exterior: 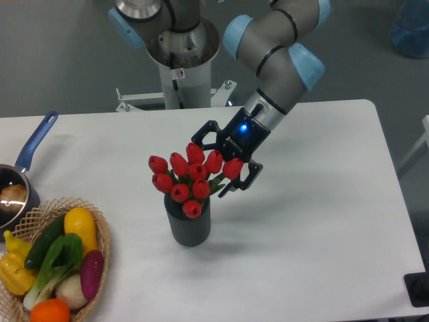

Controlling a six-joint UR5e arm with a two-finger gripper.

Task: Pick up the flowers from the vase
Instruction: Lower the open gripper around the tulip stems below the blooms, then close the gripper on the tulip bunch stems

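Observation:
The flowers (189, 176), a bunch of red tulip buds with green leaves, stand upright in the vase (188, 225), a dark grey ribbed cylinder near the middle of the white table. My gripper (213, 163) comes in from the right at bud height. Its black fingers are spread open around the right-hand buds, one finger behind the bunch and one in front. Whether the fingers touch the buds cannot be told. The stems are mostly hidden inside the vase.
A wicker basket (100, 228) of colourful vegetables sits at the front left corner. A blue-handled saucepan (27, 157) lies at the left edge. The robot's base column (179, 60) rises behind the table.

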